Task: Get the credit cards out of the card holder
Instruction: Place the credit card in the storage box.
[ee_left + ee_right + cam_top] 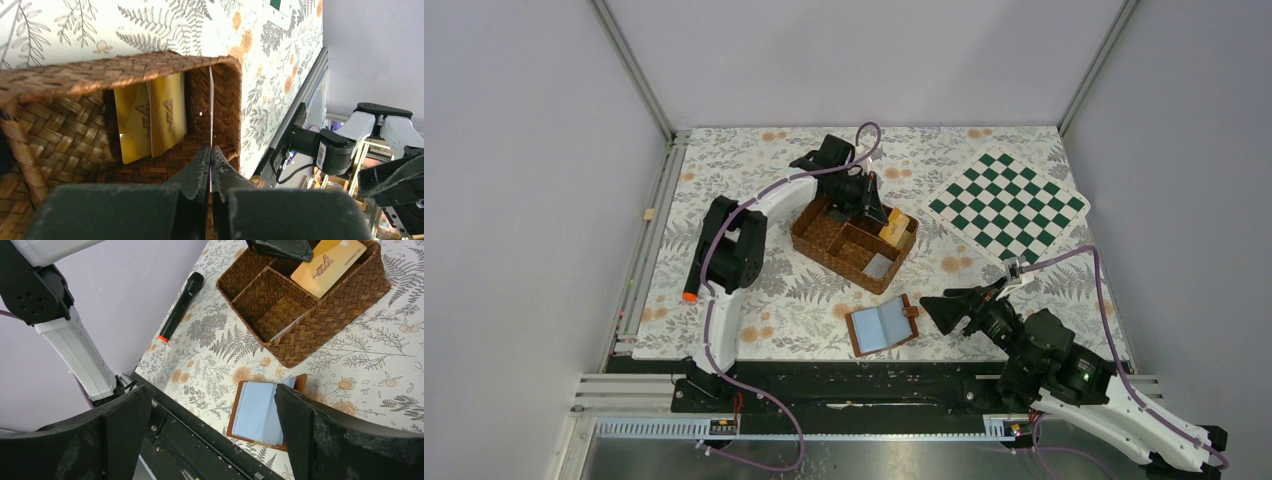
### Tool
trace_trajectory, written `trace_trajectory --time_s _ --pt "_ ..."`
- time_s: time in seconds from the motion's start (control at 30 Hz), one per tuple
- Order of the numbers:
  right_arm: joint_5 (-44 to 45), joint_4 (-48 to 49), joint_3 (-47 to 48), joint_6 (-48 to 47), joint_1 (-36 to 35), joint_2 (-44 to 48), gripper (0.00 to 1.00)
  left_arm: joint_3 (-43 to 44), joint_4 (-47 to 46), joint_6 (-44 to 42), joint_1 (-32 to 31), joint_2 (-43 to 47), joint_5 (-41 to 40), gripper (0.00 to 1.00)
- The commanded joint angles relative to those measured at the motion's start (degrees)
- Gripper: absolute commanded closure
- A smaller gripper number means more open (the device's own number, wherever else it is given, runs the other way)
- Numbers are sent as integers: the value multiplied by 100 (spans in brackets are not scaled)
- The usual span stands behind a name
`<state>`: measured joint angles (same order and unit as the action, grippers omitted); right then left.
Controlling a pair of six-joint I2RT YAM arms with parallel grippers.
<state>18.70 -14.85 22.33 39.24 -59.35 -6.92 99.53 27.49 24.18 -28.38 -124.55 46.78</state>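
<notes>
Top external view, left to right across the floral table [754, 170], with everything placed against the woven basket [829, 262]. Well left of the basket: a black stick [180, 302] with an orange tip, lying flat, clearest from the right wrist. Directly above the basket's far right compartment: the left pincer [867, 205], pointed down and pressed together on a thin card [211, 100]. Seen edge-on from the left wrist, too thin to give a colour. Held upright, either dipping into that compartment or just over it; cannot tell which. Just beside it, two gold cards [150, 117] leaning inside the same compartment. In the basket's next compartment toward the arms: one white card [879, 266].

Nearer the arm bases than the basket and apart from it: the card holder [882, 325], open flat, blue-grey pockets up. No telling from these views about cards left in those pockets. Just right of the card holder, also nearer than the basket: the right pincer [939, 312], spread wide, holding nothing. Right of the basket and apart from it: a green-and-white chessboard [1007, 205].

Step in hand, by the look of it — dropping a removed card into the basket. Next move likely calls for spreading the left pincer to release the card, lifting clear of the rim without dragging the gold cards, then returning to the card holder to check its pockets.
</notes>
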Motion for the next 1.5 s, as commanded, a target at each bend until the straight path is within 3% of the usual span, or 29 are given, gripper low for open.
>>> trace_trajectory --time_s 0.0,0.73,1.47 --pt "166 80 122 -72 3 -28 1 415 57 -163 48 -112 176 100" --pt "203 195 55 -69 3 -81 1 447 121 -205 45 -388 27 100" --pt "240 393 -13 -84 3 -290 0 -131 -690 -13 18 -380 -401 100"
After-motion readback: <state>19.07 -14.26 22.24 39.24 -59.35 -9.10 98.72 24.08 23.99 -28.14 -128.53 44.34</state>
